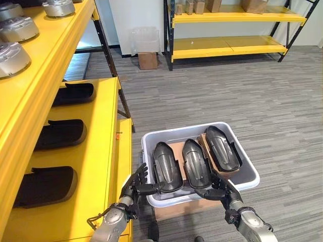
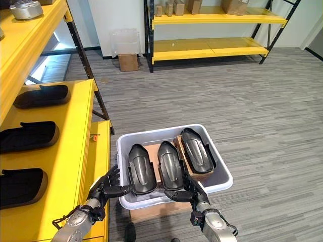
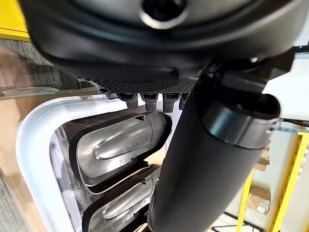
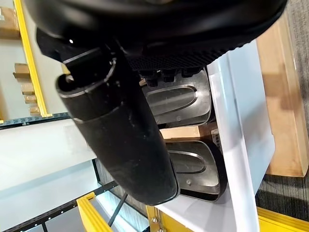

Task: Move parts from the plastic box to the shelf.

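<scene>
Grey floor, yellow shelf (image 1: 98,151) left. Both my hands, left hand (image 1: 135,185) and right hand (image 1: 222,190), hover with fingers spread wide, empty, at the box (image 1: 250,171). The parts (image 1: 166,166) look rigid, metallic, probably heavy and slick; I'd grip one by its black rim.

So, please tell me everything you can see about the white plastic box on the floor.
The plastic box is white or pale grey, rectangular, with rounded corners and a rolled rim. It stands upright and open on a cardboard box on the grey floor, next to the yellow shelf. Inside lie three dark, glossy, elongated parts side by side, with brown cardboard between and under them. The left robot hand and the right robot hand are at its near rim, fingers spread.
</scene>
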Robot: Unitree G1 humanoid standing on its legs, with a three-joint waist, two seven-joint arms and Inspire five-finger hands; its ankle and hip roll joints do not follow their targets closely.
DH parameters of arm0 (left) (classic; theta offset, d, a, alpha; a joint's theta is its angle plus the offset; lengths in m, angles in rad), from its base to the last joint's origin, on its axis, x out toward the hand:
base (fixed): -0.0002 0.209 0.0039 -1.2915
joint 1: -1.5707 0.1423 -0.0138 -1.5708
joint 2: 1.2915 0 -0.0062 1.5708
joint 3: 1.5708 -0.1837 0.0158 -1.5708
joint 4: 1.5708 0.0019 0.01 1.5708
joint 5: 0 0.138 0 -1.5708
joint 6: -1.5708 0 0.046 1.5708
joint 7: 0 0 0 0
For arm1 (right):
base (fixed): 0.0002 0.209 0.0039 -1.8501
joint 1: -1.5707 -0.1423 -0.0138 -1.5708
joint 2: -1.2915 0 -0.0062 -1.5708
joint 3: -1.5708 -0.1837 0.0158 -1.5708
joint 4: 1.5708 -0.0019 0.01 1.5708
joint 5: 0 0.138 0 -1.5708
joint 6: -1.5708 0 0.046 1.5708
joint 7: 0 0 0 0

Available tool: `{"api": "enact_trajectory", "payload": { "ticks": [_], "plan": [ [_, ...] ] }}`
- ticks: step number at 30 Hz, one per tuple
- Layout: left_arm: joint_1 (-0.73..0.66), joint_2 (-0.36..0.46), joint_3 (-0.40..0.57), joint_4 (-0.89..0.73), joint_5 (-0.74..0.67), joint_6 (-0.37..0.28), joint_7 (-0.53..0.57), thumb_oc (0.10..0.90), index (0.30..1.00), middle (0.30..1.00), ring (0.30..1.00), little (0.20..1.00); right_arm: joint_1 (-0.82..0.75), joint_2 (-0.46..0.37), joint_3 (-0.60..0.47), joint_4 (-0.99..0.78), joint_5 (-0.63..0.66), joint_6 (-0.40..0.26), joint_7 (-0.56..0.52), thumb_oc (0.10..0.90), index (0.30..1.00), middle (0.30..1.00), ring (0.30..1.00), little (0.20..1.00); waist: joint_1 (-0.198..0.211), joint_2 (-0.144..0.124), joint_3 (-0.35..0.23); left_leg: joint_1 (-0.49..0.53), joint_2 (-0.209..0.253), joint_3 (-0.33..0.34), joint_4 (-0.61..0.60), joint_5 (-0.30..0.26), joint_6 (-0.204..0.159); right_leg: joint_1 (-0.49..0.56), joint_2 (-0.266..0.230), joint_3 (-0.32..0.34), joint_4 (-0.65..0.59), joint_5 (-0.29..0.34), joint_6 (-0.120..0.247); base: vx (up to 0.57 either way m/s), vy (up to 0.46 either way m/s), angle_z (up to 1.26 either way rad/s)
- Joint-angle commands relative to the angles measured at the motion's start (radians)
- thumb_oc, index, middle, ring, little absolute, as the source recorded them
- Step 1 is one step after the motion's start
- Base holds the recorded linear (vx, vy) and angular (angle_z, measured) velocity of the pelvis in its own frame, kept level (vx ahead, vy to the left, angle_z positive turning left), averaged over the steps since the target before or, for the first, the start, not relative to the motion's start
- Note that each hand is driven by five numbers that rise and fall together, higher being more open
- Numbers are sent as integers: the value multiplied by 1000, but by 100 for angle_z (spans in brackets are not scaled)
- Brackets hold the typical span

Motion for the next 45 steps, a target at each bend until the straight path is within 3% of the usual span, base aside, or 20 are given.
{"api": "enact_trajectory", "payload": {
  "ticks": [1, 4, 6, 7, 9, 11, 12, 13, 15, 22, 32, 36, 39, 41, 42, 45],
  "plan": [
    [-82, 5, 28, -68, 29, -69, 6, 900, 1000, 1000, 1000, 1000, -78, -18, -5, -127, -24, -80, 7, 900, 1000, 1000, 1000, 1000, 0, 22, -42, 53, 22, 7, 106, -185, 15, -152, -3, 5, 112, 56, 53, -103, 110, -14],
    [-89, 6, 28, -66, 27, -72, 11, 900, 1000, 1000, 1000, 1000, -95, -15, -3, -138, -26, -86, 1, 900, 1000, 1000, 1000, 1000, 0, 24, -24, 49, 20, 14, 94, -179, 22, -195, 6, 13, 172, 57, 63, -91, 65, -12],
    [-91, 9, 33, -57, 30, -78, 18, 900, 1000, 1000, 1000, 1000, -120, -2, 16, -139, -27, -89, -1, 900, 1000, 1000, 1000, 1000, 4, 29, -8, 51, 17, 15, 95, -183, 21, -221, -55, 22, 204, 130, 75, -73, -36, -13],
    [-90, 13, 38, -61, 22, -80, 19, 900, 1000, 1000, 1000, 1000, -126, -5, 21, -153, -30, -91, 0, 900, 1000, 1000, 1000, 1000, 7, 29, -10, 38, 29, 6, 116, -193, 10, -203, -117, 14, 164, 173, 60, 18, -186, -7],
    [-88, 13, 47, -60, 20, -80, 28, 900, 1000, 1000, 1000, 1000, -137, -1, 22, -157, -35, -93, -9, 900, 1000, 1000, 1000, 1000, 24, 15, -12, 24, 46, 18, 149, -213, -9, -204, -198, -75, 78, 231, 68, 23, -279, 10],
    [-75, 11, 63, -51, 15, -85, 28, 900, 1000, 1000, 1000, 1000, -133, -4, 20, -155, -36, -89, -1, 900, 1000, 1000, 1000, 1000, 26, -7, -30, 32, 60, 18, 150, -219, -31, -175, -196, -86, 45, 223, 94, 115, -344, 18],
    [-67, 8, 73, -40, 15, -83, 26, 900, 1000, 1000, 1000, 1000, -134, -10, 20, -161, -32, -87, 4, 900, 1000, 1000, 1000, 1000, 31, -14, -45, 46, 88, 20, 140, -211, -53, -157, -169, -107, 33, 186, 93, 133, -296, 31],
    [-66, 8, 73, -40, 15, -83, 26, 900, 1000, 1000, 1000, 1000, -134, -10, 21, -161, -32, -87, 4, 900, 1000, 1000, 1000, 1000, 31, -14, -45, 47, 89, 19, 139, -211, -53, -156, -168, -108, 33, 185, 93, 137, -322, 39],
    [-58, 4, 81, -38, 3, -81, 21, 900, 1000, 1000, 1000, 1000, -130, -30, 10, -176, -31, -94, 7, 900, 1000, 1000, 1000, 1000, 29, -9, -54, 60, 144, 12, 130, -196, -84, -129, -125, -138, 26, 117, 69, 82, -241, 7],
    [-51, -12, 76, -32, -3, -82, 2, 900, 1000, 1000, 1000, 1000, -156, -82, -20, -196, -56, -122, -8, 900, 1000, 1000, 1000, 1000, 29, 13, -51, 70, 226, -9, 112, -151, -131, -85, -47, -180, 19, 42, 24, 33, -192, 5],
    [-10, -12, 94, -51, -1, -80, -23, 900, 1000, 1000, 1000, 1000, -250, -177, -82, -287, -184, -165, -49, 900, 1000, 1000, 1000, 1000, 47, 42, -53, 88, 251, -15, 74, -117, -151, -50, -20, -207, -5, 23, 7, 31, -59, 7],
    [15, 1, 101, -58, 6, -81, -48, 900, 1000, 1000, 1000, 1000, -358, -270, -89, -295, -320, -166, -66, 900, 1000, 1000, 1000, 1000, 59, 45, -49, 96, 248, -8, 54, -114, -153, -47, -23, -207, -22, 31, 12, 0, 0, 0],
    [19, 24, 92, -84, -17, -85, -62, 900, 1000, 1000, 1000, 1000, -528, -375, -18, -253, -429, -144, -69, 900, 1000, 1000, 1000, 1000, 76, 48, -30, 83, 239, 1, 40, -107, -152, -67, -33, -205, -29, 46, 19, -47, 20, -7],
    [10, 47, 83, -122, -33, -96, -71, 900, 1000, 1000, 1000, 1000, -650, -467, 60, -201, -560, -130, -63, 900, 1000, 1000, 1000, 1000, 87, 60, 14, 34, 233, -5, 47, -97, -153, -119, -43, -206, -11, 51, 20, -263, 45, 0],
    [-10, 66, 77, -130, -41, -108, -67, 900, 1000, 1000, 1000, 1000, -765, -552, 154, -144, -615, -118, -35, 900, 1000, 1000, 1000, 1000, 91, 72, 70, -28, 230, -7, 67, -86, -155, -189, -52, -202, 23, 56, 19, -289, 36, 4],
    [-19, 74, 70, -135, -48, -115, -65, 900, 1000, 1000, 1000, 1000, -833, -585, 220, -98, -620, -117, -24, 900, 1000, 1000, 1000, 1000, 93, 79, 101, -66, 229, -6, 76, -74, -156, -242, -56, -200, 48, 61, 19, -211, 23, 11]
  ]
}}
